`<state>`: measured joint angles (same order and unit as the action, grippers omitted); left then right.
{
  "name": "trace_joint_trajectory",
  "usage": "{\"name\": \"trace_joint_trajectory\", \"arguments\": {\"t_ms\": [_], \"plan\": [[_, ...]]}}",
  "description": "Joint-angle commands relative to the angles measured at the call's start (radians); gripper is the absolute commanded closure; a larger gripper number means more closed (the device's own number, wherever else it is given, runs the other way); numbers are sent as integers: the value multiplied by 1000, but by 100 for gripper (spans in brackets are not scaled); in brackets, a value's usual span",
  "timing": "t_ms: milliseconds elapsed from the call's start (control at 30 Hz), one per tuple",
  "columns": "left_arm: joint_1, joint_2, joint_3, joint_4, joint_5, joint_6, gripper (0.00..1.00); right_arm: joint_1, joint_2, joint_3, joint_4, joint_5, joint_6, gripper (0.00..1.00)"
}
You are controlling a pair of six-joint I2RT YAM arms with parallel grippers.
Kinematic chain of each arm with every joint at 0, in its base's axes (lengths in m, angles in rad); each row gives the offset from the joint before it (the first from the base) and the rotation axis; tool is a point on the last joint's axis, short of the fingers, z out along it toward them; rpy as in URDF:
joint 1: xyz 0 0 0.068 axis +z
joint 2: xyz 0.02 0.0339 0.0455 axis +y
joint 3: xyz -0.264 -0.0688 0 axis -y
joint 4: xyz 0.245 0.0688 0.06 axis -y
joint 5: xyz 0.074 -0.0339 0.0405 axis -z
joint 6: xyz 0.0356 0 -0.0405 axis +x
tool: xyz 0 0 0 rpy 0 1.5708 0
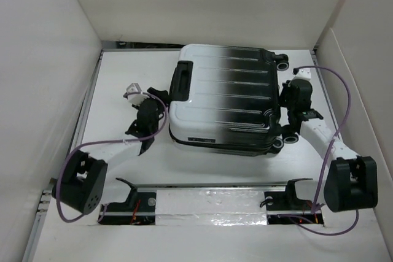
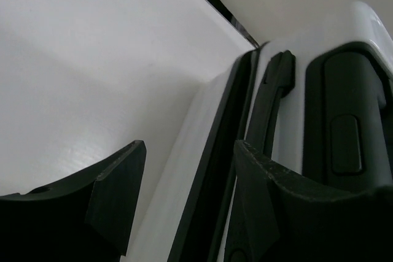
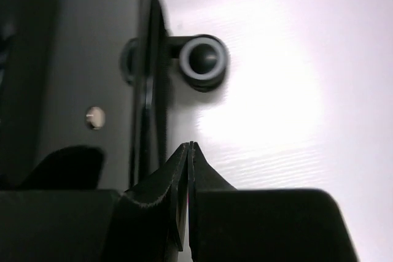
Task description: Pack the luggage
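We find a white table [image 1: 116, 75] enclosed by pale walls [image 1: 49, 59] on the far side, left and right. The suitcase [image 1: 224, 99] lies flat and shut at the middle of the table, toward the far edge. Its ribbed shell faces up and fades from white at the left end to black at the right.

The left arm [image 1: 116, 148] reaches to the suitcase's left end and the right arm [image 1: 322, 136] to its right end. A purple cable [image 1: 344, 90] loops off the right arm.

In the left wrist view the left gripper [image 2: 189, 148] stands with its fingers [image 2: 116, 200] apart. The suitcase's white edge and dark seam show in the gap between them; we cannot tell whether either finger touches it.

In the right wrist view the right gripper [image 3: 190, 146] has its fingertips pressed together with nothing between them. It sits just beside the black end of the shell, over bare table.

A black carry handle [image 1: 181, 81] sits on the suitcase's left end. A grey-rimmed black wheel [image 3: 202, 62] projects from the shell beyond the right gripper's tips.
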<state>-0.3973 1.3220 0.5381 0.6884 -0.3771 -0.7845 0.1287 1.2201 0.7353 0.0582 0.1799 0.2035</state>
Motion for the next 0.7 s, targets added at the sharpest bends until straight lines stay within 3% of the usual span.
{"name": "trace_joint_trajectory", "arguments": {"t_ms": [0,200,333,467,567,667], "plan": [[-315,-107,-76,42,106,34,43,37,59,171,126,-232,37,92],[-682,-243,-158,80,-230,86,44,-3,197,378,34,-338,-22,90],[-802,-236,-115,63,-353,178,44,-14,316,527,-20,-388,-29,88],[-813,-280,-34,-71,-465,257,42,-35,371,657,-55,-413,-46,83],[-813,-406,11,-147,-555,320,40,-78,348,700,-55,-456,-36,79],[-813,-556,8,-155,-478,370,53,-101,312,716,-87,-494,-32,71]]}}
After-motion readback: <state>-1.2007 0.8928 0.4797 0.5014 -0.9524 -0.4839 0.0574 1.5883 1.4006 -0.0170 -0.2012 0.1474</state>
